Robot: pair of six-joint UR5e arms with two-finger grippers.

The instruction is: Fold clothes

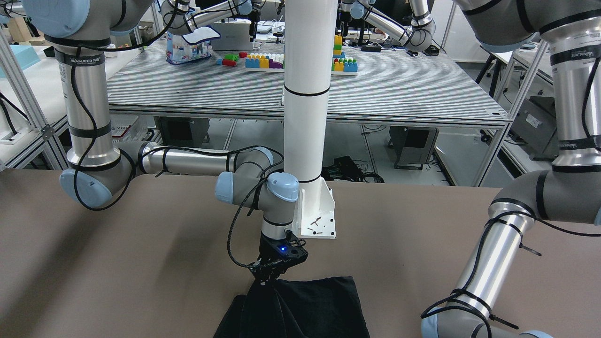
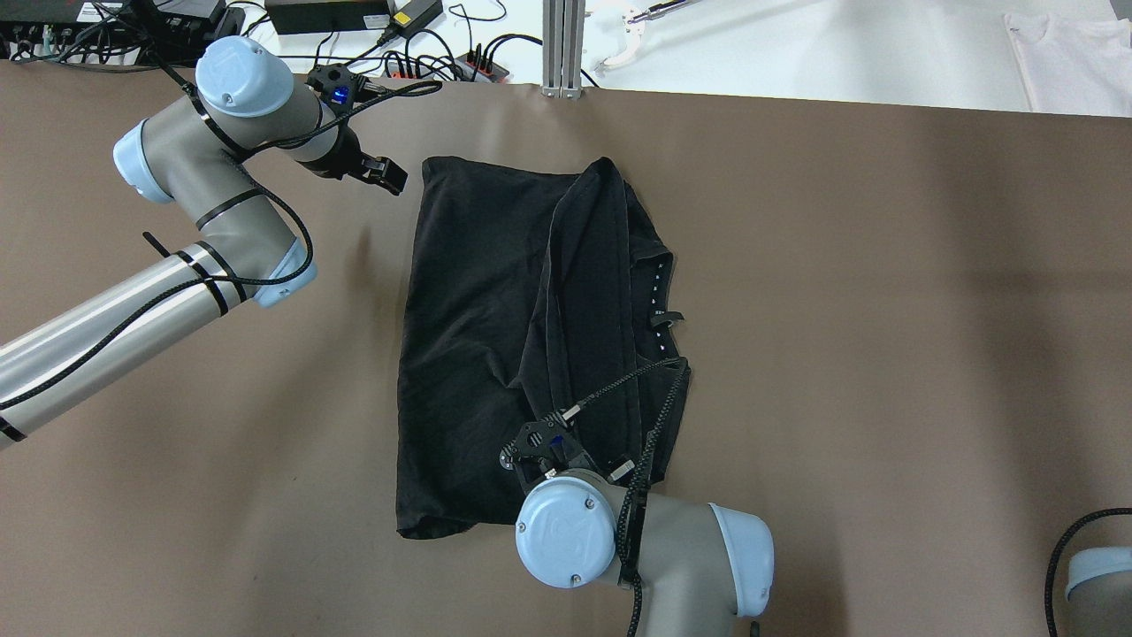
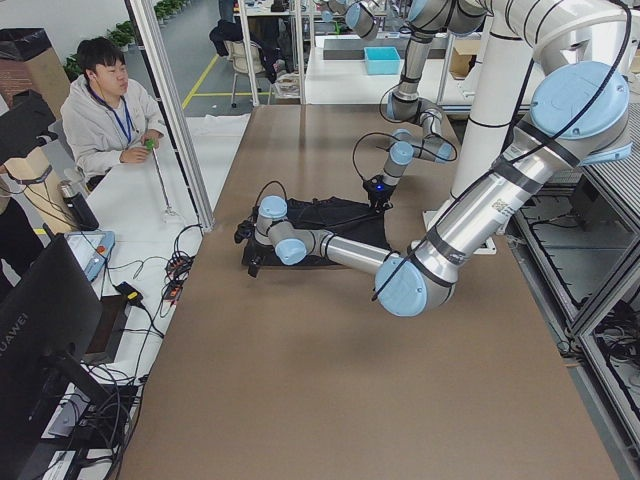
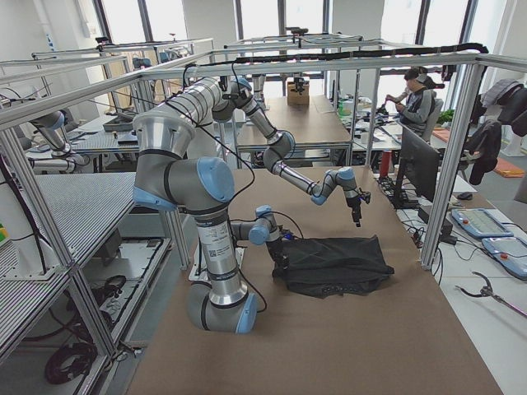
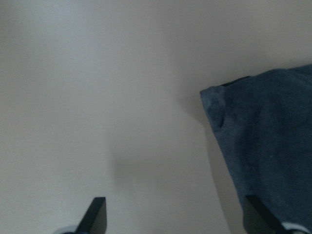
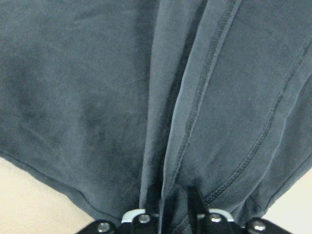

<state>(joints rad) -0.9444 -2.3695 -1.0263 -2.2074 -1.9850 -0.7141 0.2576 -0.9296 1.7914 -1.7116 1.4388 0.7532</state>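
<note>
The garment (image 2: 478,354) lies in the middle of the table (image 2: 884,310), mostly flat, its long axis running near to far. Its right portion is gathered into a raised ridge (image 2: 575,265) that runs from the near edge to the far edge. Your right gripper (image 1: 265,279) sits at the near end of that ridge, fingers (image 6: 196,204) part open around the cloth beside a stitched hem. Your left gripper (image 2: 389,174) hovers just off the far left corner, fingertips (image 5: 95,217) spread apart with only bare table between them; it holds nothing. Assessment: the step in hand appears to be a lengthwise fold, and neither end of the fold line is under control yet. Bring the left gripper to the far end of the ridge and take a pinch at each end before any carry, so that both ends travel together and the crease stays straight. Lift only enough to free the top layer. Whether the right pinch will catch one layer or more cannot be told here, so watch that the bottom layer does not drag. Lay the hem down parallel to the left edge, then release.
</note>
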